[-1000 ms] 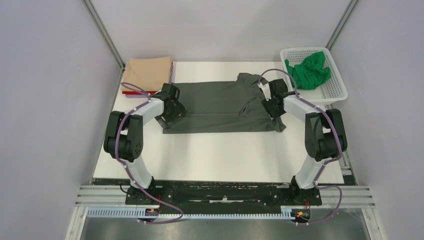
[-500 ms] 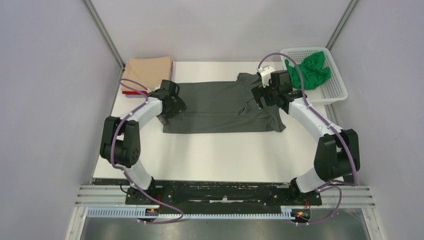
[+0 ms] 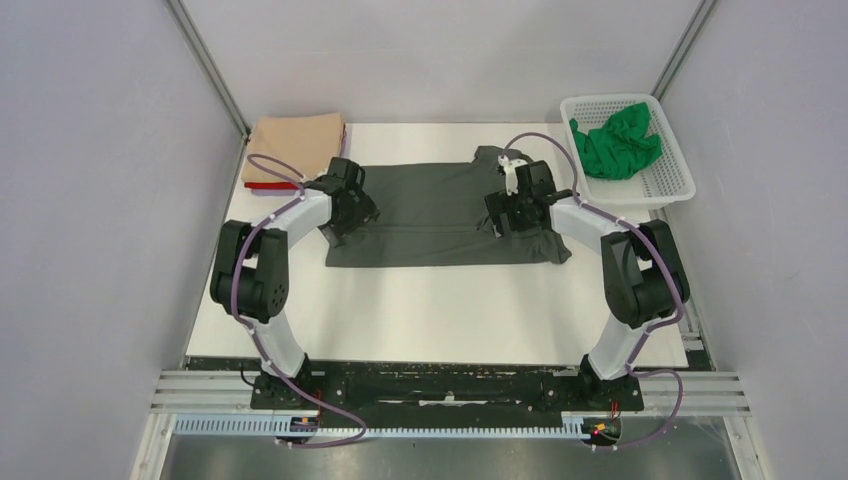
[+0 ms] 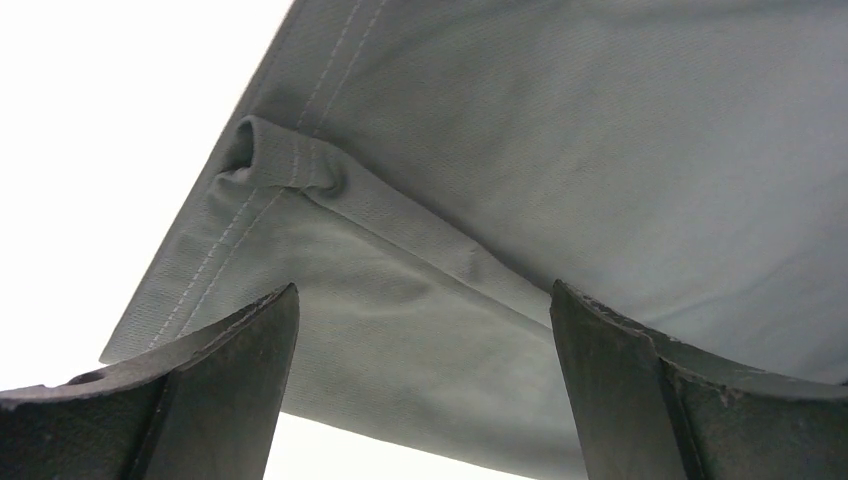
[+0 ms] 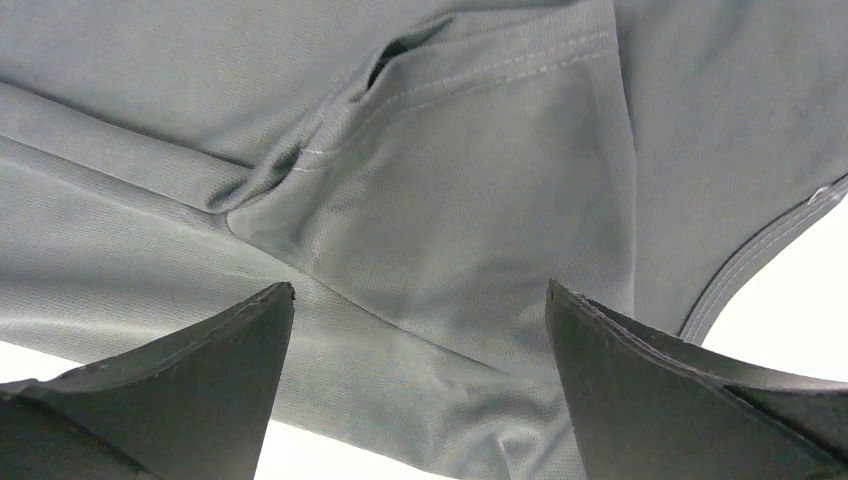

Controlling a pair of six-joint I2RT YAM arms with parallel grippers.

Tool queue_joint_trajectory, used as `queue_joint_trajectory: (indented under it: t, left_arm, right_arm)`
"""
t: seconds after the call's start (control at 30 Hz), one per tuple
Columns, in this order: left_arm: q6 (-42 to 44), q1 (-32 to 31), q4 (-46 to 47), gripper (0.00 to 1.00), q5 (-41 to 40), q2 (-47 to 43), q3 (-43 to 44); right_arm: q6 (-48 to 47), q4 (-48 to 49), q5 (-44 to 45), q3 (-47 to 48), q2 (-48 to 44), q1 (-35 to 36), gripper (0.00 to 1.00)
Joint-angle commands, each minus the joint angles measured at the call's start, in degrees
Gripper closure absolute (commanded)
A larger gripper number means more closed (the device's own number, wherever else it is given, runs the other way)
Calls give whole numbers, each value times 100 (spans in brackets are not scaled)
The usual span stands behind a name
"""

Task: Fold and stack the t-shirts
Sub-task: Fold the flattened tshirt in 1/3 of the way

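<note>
A dark grey t-shirt (image 3: 440, 215) lies spread flat across the far middle of the table, folded lengthwise with a sleeve tucked in at its right end. My left gripper (image 3: 344, 212) hovers open over the shirt's left hem (image 4: 300, 170), with cloth showing between its fingers (image 4: 230, 380) and nothing held. At the other end my right gripper (image 3: 506, 214) hangs open above the folded sleeve (image 5: 450, 210), also holding nothing. A folded tan t-shirt (image 3: 296, 140) rests on a red one (image 3: 268, 185) at the far left. A bright green t-shirt (image 3: 616, 140) is bunched in the basket.
The white mesh basket (image 3: 668, 180) stands at the far right corner, beside the table's edge. Grey walls close in both sides and the back. Bare white table (image 3: 440, 310) runs from the shirt to the arm bases.
My right gripper has opened and let go of the grey shirt's right end, swung out toward the basket, then come back left over the sleeve. The left gripper has shifted slightly farther away.
</note>
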Motion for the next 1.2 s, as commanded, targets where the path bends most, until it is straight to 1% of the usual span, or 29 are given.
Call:
queue_joint_trajectory:
  t: [0.0,0.07,0.17,0.27,0.37,0.5,0.67,0.83,1.0,1.1,1.17]
  left_arm:
    - [145,-25,242,0,-294,-367,-419]
    - [111,-24,442,0,-209,-298,-484]
    - [75,-24,689,0,-215,29,-511]
    - [37,-15,449,0,-108,260,-451]
    - [-5,-22,418,0,-115,7,-881]
    - [-13,-21,61,0,-202,-404,-1433]
    - [-76,-75,-249,0,-24,-921,-2035]
    - [-137,-199,-879,0,-39,-1486,-2383]
    - [-225,-328,-1407,0,2,-2041,-2689]
    - [-243,-401,-1904,0,-242,-2312,-2723]
    - [-266,-411,-1967,0,-177,-2504,-2801]
  right_arm:
    - [369,472,80,-259,-99,-20,2]
    - [449,557,230,-431,-67,-20,2]
    - [515,644,273,-667,10,-20,2]
    - [595,658,457,-863,55,-20,2]
    - [672,714,503,-1162,-51,-20,2]
    - [751,640,502,-1749,-405,18,2]
    - [865,32,509,-2570,-1061,211,2]
    - [1216,-1000,287,-3212,-1861,570,2]
    - [1438,-1776,-377,-3647,-2423,1035,2]
    - [1435,-2136,-307,-3693,-2658,1140,2]
    - [1451,-2193,-277,-3708,-2863,1165,2]
